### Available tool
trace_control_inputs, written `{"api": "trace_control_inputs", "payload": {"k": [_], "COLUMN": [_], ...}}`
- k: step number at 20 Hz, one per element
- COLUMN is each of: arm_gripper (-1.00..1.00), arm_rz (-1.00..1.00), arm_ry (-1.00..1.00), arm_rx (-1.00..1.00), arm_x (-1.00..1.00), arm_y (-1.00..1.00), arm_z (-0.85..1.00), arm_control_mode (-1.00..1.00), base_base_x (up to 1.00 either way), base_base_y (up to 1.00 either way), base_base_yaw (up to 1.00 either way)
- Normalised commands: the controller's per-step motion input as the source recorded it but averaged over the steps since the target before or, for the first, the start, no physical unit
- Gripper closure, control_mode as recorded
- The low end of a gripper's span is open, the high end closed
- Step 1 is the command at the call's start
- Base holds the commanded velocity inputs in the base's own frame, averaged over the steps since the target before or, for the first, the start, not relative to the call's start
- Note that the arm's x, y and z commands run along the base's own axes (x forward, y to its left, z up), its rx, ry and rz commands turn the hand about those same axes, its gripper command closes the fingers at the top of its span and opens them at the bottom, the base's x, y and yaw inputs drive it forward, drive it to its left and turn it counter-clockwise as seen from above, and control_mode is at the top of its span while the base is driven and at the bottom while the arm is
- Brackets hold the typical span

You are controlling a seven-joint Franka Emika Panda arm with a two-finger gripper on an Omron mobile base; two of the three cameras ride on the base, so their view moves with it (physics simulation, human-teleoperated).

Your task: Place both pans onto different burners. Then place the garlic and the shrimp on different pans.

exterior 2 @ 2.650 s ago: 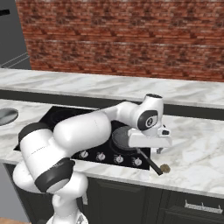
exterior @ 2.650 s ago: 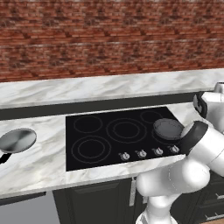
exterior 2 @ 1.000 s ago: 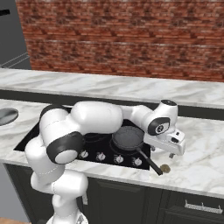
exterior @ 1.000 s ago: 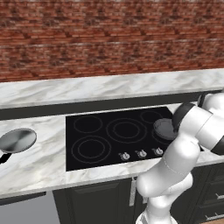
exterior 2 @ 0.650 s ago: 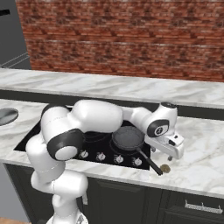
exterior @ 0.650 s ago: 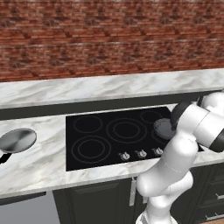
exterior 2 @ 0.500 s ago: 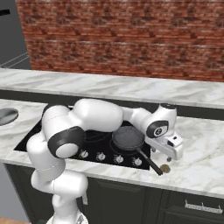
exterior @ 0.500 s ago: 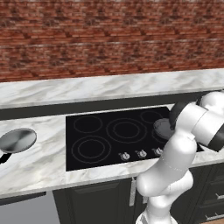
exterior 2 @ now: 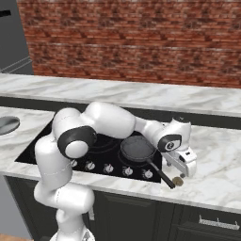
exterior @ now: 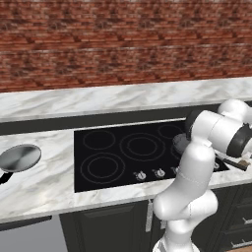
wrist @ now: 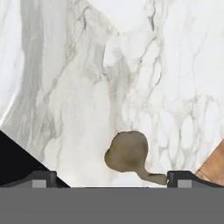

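Tool (exterior 2: 184, 175) poised low over white marble counter (exterior 2: 221, 155), fingers apart, nothing held. We find tiny tan-beige garlic lump (wrist: 127, 152) on counter between fingertips. We note dark grey pan (exterior 2: 137, 147) on black glass cooktop (exterior: 113, 157); shiny silver pan (exterior: 19, 157) on counter, far left.

**Where things lay on the kitchen counter**

The flat black glass cooktop (exterior 2: 56, 141) sat in the white marble counter (exterior 2: 216, 155), with the red brick wall (exterior 2: 141, 42) behind. The darker grey frying pan (exterior 2: 136, 148) rested on a burner at the cooktop's right front, its handle reaching over the edge onto the counter. The small tan-beige garlic (exterior 2: 178, 181) lay on the counter just beside the handle's tip. The shiny silver frying pan (exterior: 19, 158) sat on the counter left of the cooktop, well apart.
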Motion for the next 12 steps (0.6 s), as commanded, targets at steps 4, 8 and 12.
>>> {"api": "trace_control_inputs", "payload": {"k": [4,8,12], "arm_gripper": [-1.00,-1.00,-1.00], "arm_rz": [-0.13,-0.12,-0.10], "arm_ry": [0.00,0.00,0.00], "arm_rx": [0.00,0.00,0.00], "arm_x": [0.09,0.08,0.00], "arm_y": [-0.26,-0.19,-0.09], "arm_z": [-0.18,-0.05,-0.04], "arm_control_mode": [-1.00,-1.00,-1.00], "base_base_x": [0.00,0.00,0.00], "base_base_y": [0.00,0.00,0.00], "base_base_yaw": [0.00,0.00,0.00]}}
